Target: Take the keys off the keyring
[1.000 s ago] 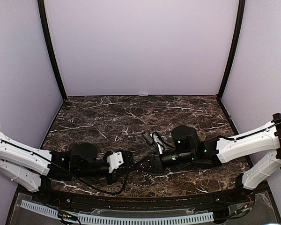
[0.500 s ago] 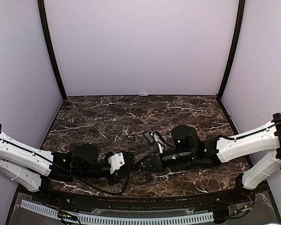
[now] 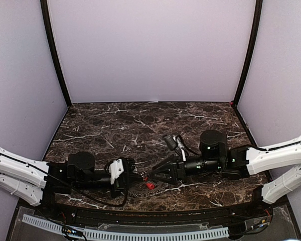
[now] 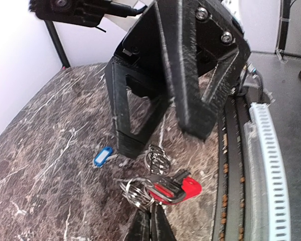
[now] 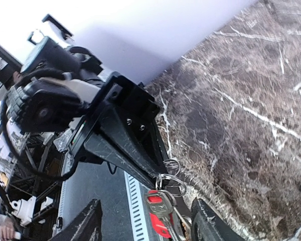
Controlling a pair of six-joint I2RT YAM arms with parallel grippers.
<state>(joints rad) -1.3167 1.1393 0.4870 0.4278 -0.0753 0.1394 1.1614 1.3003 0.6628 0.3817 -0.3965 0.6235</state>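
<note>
My left gripper is shut on the keyring, a bunch of silver wire split rings, and holds it well above the marble. A red-headed key with a metal key against it hangs from the rings, and a smaller ring sits beside them. A blue-headed tag lies on the table apart from the rings. My right gripper is open, its two fingers spread just beyond the rings without touching them. In the right wrist view the left gripper grips the keyring and the red key dangles. From above the red key shows between both grippers.
The marble table has purple walls on three sides. A black rail and a white slotted strip run along the near edge, under the keys. Cables loop off the right wrist.
My right arm has drawn back to the right and its gripper has opened. My left arm has shifted slightly left with the rings. The red key now hangs in view between them.
</note>
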